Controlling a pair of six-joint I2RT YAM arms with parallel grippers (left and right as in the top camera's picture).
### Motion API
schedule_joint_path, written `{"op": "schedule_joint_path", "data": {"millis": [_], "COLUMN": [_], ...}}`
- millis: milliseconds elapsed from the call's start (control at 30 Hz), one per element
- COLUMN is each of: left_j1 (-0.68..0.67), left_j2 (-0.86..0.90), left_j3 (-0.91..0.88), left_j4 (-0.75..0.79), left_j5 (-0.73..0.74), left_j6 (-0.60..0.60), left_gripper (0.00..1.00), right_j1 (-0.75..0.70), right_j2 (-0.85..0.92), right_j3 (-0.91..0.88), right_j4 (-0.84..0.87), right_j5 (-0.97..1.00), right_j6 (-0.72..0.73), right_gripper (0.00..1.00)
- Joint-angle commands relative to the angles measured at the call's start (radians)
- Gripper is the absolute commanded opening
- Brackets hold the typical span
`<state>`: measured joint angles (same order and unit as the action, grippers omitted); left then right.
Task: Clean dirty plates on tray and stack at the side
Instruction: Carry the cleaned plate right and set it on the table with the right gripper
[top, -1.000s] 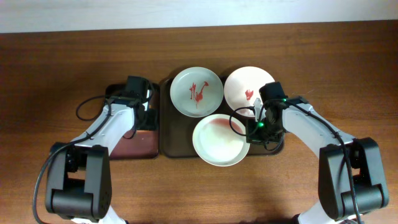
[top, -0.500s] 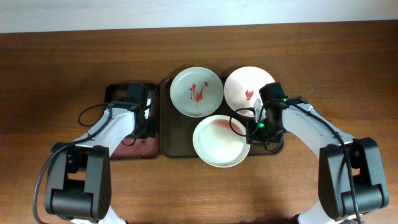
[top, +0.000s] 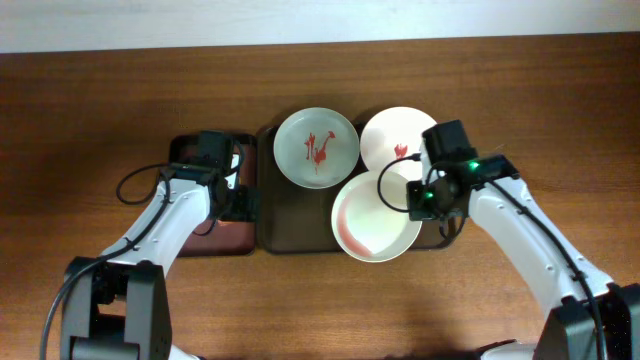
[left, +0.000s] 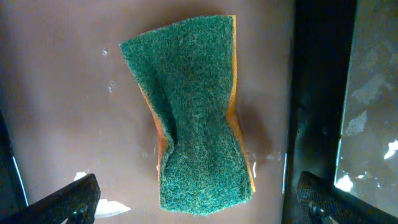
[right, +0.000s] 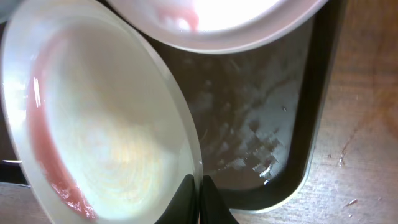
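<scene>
The front plate (top: 372, 218) is round, shallow and glossy white, with a thin pink-red sauce film curving along its inner wall. It hangs tilted over the front right part of the dark brown tray (top: 290, 215), its near edge reaching past the tray's raised front rim. The right pincer (top: 418, 197) is pinching this plate by its right rim. In the right wrist view the two fingertips (right: 186, 198) are pressed together on the thin edge, one on each face.

Behind it on the tray lie two more plates. The pale green plate (top: 316, 147) has red streaks at its centre. The white plate (top: 392, 135) has a small red smear, and its front edge is overlapped by the front plate. The tray floor looks wet and shiny, and its corners are rounded.

The right arm reaches in from the front right, forearm angled toward the tray.

Just left of the tray sits a narrower reddish-brown tray (top: 215, 235). On it lies a sponge (left: 196, 112) with a coarse green scouring face, a yellow-orange backing and a pinched waist. The left pincer (top: 232, 195) hovers above it with its fingers (left: 68, 199) spread wide, clear of the sponge. The left arm bends in from the front left. Everything rests on a brown wood-grain surface (top: 100, 120).
</scene>
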<state>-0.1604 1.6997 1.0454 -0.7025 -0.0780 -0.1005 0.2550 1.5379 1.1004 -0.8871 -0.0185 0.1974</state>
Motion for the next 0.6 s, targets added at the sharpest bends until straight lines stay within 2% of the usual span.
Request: {"op": "schedule_joint_path", "data": {"millis": [0,100,200,333,567], "left_j1": [0.004,0.005,0.005,0.005,0.005], "left_j2": [-0.019,-0.019,-0.019,-0.019,-0.019], "left_j3": [0.002,0.002,0.002,0.002,0.002], "left_j4": [0.005,0.01,0.01,0.012,0.013], "left_j5": [0.014,0.014,0.014,0.014,0.014], "left_j6": [0.001,0.001,0.001,0.001,0.001], "left_gripper": [0.99,1.0,0.99,0.99,0.99], "right_j1": [0.15,0.376,0.514,0.589,0.591], "right_j2": [-0.029,-0.029,-0.029,-0.029,-0.029], "right_j3": [0.072,0.084,0.084,0.084,0.084], "right_j4": [0.006,0.058,0.13,0.203,0.222], "right_j5": [0.259,0.64,0.929,1.077,1.089], "right_j6": [-0.006,-0.006,-0.01,-0.09,-0.089], "right_gripper": [0.04,0.04,0.04,0.04,0.04]}}
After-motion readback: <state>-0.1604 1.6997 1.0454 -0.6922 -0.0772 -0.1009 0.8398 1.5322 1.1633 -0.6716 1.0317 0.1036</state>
